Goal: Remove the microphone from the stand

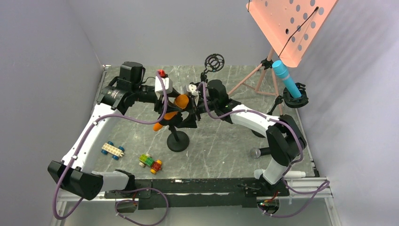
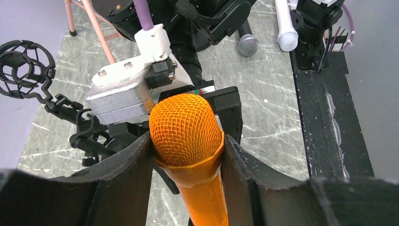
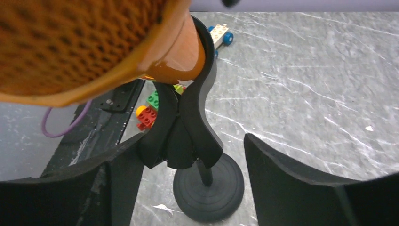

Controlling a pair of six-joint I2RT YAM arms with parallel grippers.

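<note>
Left wrist view first: the left gripper [image 2: 188,143] is clamping the orange microphone [image 2: 186,129], one black finger pressing on each side of the collar just under the mesh head. That is a firm two-sided hold with no gap showing.

Over on the right wrist view, the microphone is sitting in the stand [image 3: 208,190], its orange body resting in the fork of the black clip [image 3: 186,136] at the top of the post. The right gripper [image 3: 193,141] is straddling that clip with its fingers apart. The left finger is coming in close beside the clip, while the right finger is standing clear with marble showing between.

From the top external view, the microphone is lying tilted across the stand, head raised toward the far side and tail dipping toward the near-left. Both arms are meeting right above the stand's round base.

Left of the stand on the table [image 1: 226,136], a white-and-blue block car [image 1: 113,150] and a green-and-red block car [image 1: 150,163] are lying. A silver-headed microphone [image 1: 256,152] is lying well to the stand's right.
</note>
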